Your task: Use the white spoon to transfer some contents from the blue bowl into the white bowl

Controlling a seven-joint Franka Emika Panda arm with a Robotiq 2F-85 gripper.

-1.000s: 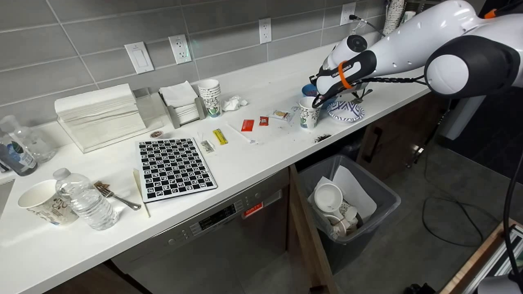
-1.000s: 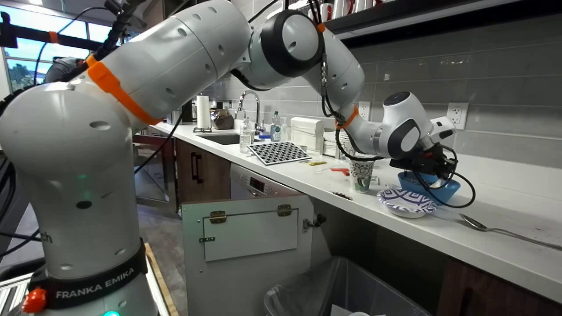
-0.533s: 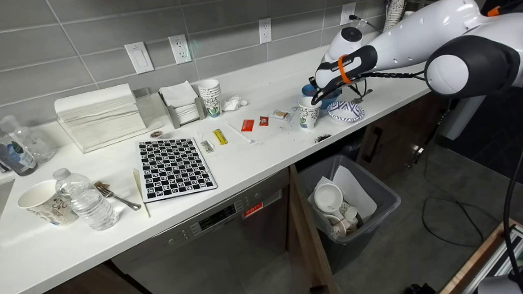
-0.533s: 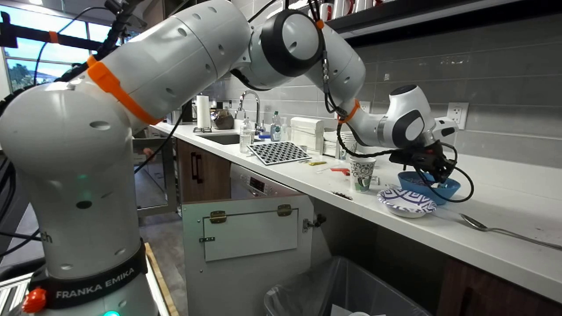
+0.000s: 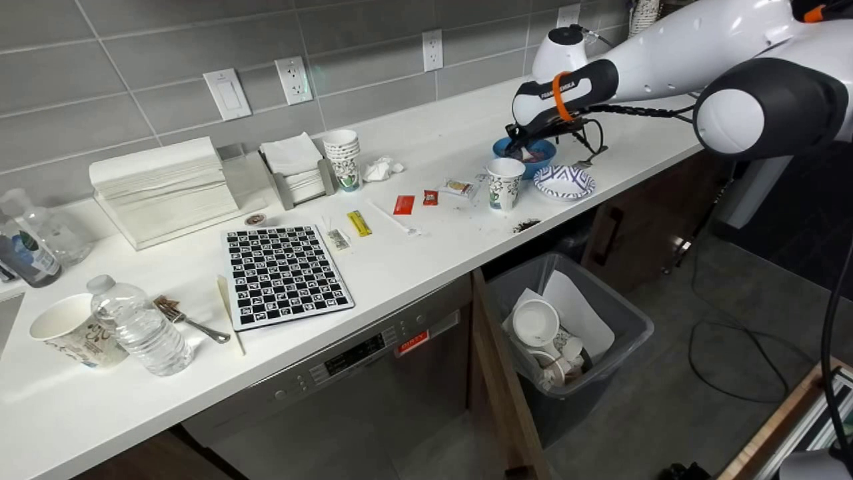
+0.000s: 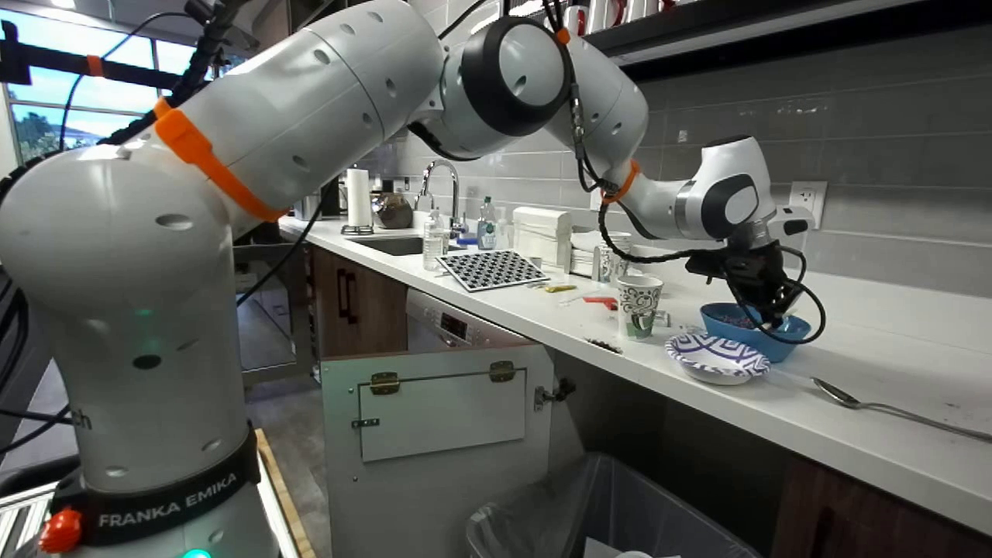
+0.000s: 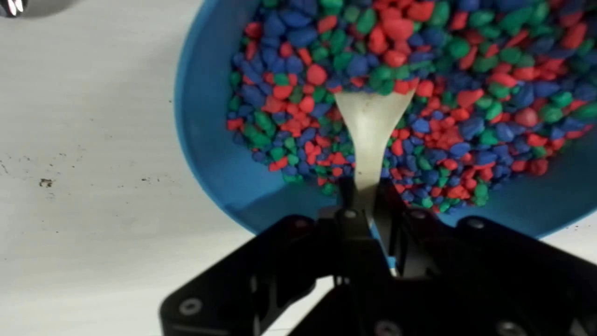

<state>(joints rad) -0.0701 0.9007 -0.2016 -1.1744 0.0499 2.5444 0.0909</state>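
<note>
The blue bowl holds red, green and blue pebbles; it also shows in an exterior view and in the wrist view. My gripper is shut on the white spoon, over the bowl's near rim in the wrist view. The spoon's front end is hidden by pebbles; I cannot tell whether it is buried or heaped. The paper cup, deep with a printed pattern, stands upright beside the blue bowl; it also shows in an exterior view.
A blue-and-white patterned shallow bowl sits at the counter edge, close to the blue bowl. A metal spoon lies on the counter. Dark crumbs and packets lie nearby. A grey bin stands below by an open cabinet door.
The wrist has risen and tilted more upright. In an exterior view the hand has drawn back from over the paper cup; the fingers stay over the blue bowl.
</note>
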